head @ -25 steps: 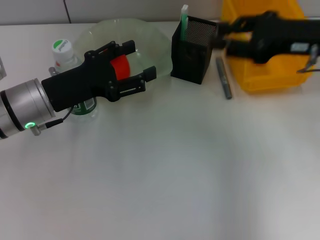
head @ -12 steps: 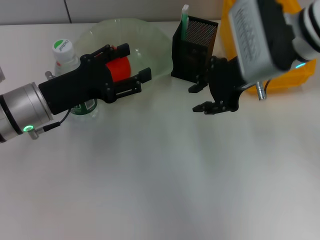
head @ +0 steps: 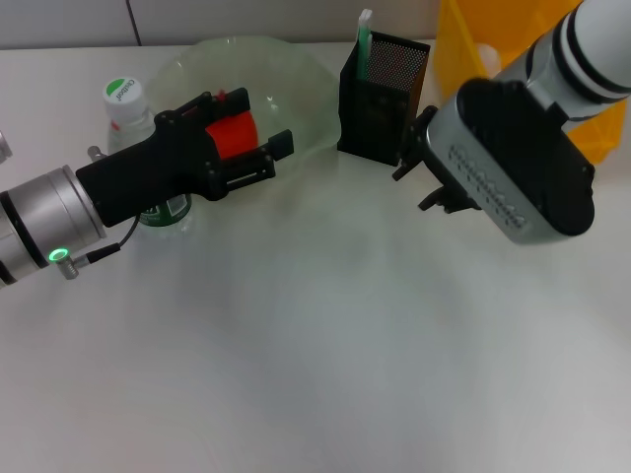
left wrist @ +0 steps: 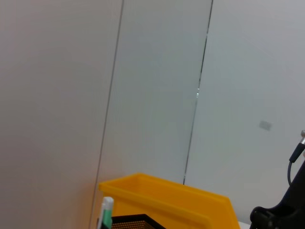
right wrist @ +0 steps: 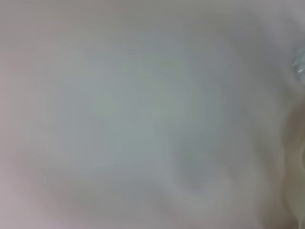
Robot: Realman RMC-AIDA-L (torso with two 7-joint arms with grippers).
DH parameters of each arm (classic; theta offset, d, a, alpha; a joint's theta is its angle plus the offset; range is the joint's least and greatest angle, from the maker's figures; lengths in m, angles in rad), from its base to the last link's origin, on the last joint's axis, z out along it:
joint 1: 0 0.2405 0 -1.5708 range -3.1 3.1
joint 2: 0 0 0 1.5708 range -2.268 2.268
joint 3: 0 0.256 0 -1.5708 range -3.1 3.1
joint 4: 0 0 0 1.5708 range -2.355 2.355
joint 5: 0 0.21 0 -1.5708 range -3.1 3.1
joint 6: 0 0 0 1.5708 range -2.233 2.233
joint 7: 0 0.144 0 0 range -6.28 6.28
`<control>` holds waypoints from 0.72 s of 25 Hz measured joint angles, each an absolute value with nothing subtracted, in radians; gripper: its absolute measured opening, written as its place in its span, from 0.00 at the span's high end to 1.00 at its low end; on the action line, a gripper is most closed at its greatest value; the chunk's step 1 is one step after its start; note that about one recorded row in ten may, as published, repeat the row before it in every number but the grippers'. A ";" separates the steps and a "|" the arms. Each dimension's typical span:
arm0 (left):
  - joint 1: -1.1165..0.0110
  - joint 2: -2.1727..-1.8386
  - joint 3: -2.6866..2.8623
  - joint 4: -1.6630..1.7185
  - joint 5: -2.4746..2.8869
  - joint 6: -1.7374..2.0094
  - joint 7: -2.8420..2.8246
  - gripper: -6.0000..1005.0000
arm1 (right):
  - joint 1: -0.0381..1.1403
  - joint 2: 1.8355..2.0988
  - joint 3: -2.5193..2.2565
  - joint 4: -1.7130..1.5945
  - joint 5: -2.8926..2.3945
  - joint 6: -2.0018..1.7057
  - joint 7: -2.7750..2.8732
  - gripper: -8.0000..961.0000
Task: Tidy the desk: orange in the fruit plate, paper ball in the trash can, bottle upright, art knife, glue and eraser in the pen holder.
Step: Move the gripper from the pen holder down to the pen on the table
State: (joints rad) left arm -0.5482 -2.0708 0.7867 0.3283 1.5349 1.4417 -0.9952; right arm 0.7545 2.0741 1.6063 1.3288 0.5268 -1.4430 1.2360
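Observation:
The orange (head: 237,136) lies in the pale-green fruit plate (head: 296,79). My left gripper (head: 264,122) is open above it. The bottle (head: 125,103) stands upright behind the left arm. A green-and-white stick, probably the glue (head: 363,39), stands in the black mesh pen holder (head: 380,103); the same stick (left wrist: 106,212) shows in the left wrist view. My right gripper (head: 419,187) hangs open just right of the pen holder. The art knife and eraser are out of view; the paper ball shows in the trash can.
The yellow trash can (head: 463,39) stands at the back right behind the right arm; the trash can (left wrist: 167,200) also shows in the left wrist view. The right arm's large grey wrist (head: 513,182) covers the desk (head: 296,345) beside the holder.
The right arm swung from over the trash can down to the desk beside the pen holder, covering the grey stick that lay there. The left gripper drew back slightly; the orange stayed put.

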 joint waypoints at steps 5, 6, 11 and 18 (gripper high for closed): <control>-0.540 -2.071 0.760 0.327 1.534 1.436 -0.993 0.18 | 0.742 2.075 1.502 1.363 0.403 -1.404 1.193 0.59; -0.538 -2.071 0.755 0.326 1.533 1.435 -0.992 0.18 | 0.741 2.075 1.486 1.366 0.383 -1.402 1.183 0.59; -0.528 -2.071 0.739 0.326 1.520 1.431 -0.989 0.18 | 0.735 2.077 1.407 1.382 0.302 -1.394 1.146 0.59; -0.523 -2.071 0.737 0.326 1.507 1.430 -0.987 0.18 | 0.731 2.077 1.366 1.379 0.281 -1.375 1.077 0.59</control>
State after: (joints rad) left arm -0.5227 -2.0710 0.7368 0.3263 1.5070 1.4296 -0.9869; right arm 0.7306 2.0770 1.3658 1.3788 0.2808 -1.3751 1.0766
